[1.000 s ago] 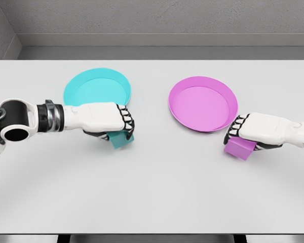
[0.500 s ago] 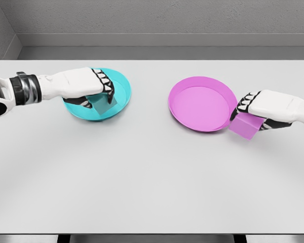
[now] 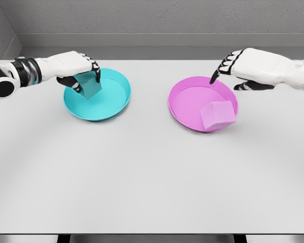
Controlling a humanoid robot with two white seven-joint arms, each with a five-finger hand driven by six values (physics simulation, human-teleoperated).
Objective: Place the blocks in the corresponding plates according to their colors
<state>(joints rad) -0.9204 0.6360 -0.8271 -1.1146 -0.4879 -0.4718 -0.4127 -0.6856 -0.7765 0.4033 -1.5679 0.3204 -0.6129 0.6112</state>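
Head view: a pale grey bench (image 3: 152, 177) fills most of the frame, running to a grey wall along the top. On it, in the upper left of the frame, sits a cyan plate (image 3: 114, 104), and in the upper right, well apart from it, a magenta plate (image 3: 185, 109). The white left arm enters from the left edge, and its left hand (image 3: 77, 68) is above the far left part of the cyan plate, fingers closed around a cyan block (image 3: 90, 85) that hangs tilted over the plate's inside; whether the block touches the plate cannot be told. The right arm enters from the right edge, and the right hand (image 3: 245, 65) hovers above and behind the magenta plate's far right rim, fingers spread and relaxed, holding nothing, with the forefinger pointing down toward the rim. The magenta block (image 3: 219, 115) lies inside the magenta plate at its right side, tilted against the rim, apart from the hand.
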